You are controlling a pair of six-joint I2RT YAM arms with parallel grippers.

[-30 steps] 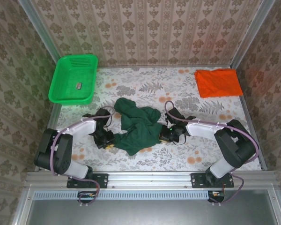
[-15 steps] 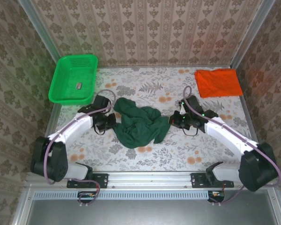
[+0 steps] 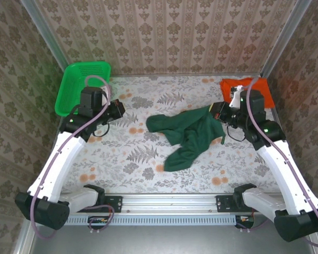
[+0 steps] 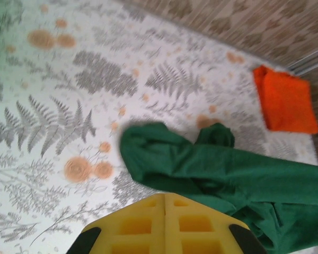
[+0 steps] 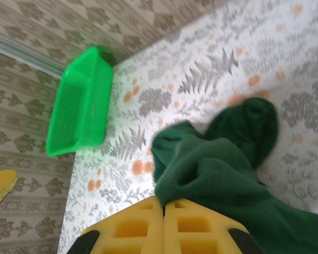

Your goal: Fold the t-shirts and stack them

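Top external view showed the dark green t-shirt (image 3: 190,138) lying crumpled a little right of the middle of the floral surface (image 3: 143,159), one corner drawn up and taut toward the right end effector (image 3: 218,112), whose yellow fingers (image 5: 201,227) were pinched shut on a bunched fold of that cloth. Left end effector (image 3: 118,108) hung well apart from the shirt, over the far-left part of the surface, its fingers pressed together on nothing, with the shirt's nearest rolled end lying just beyond them in the left wrist view. Around the shirt stood little: a bright green mesh basket (image 5: 77,114) sat in the far-left corner, partly covered by the left arm, and the orange t-shirt (image 4: 286,100) lay folded flat in the far-right corner, partly hidden behind the right arm. Patterned walls (image 3: 169,37) closed in the far edge and both sides, and a metal rail (image 3: 164,201) ran along the near edge between the arm bases. Bare patterned surface lay open in the near-left and near-middle parts, and between the green shirt and the basket
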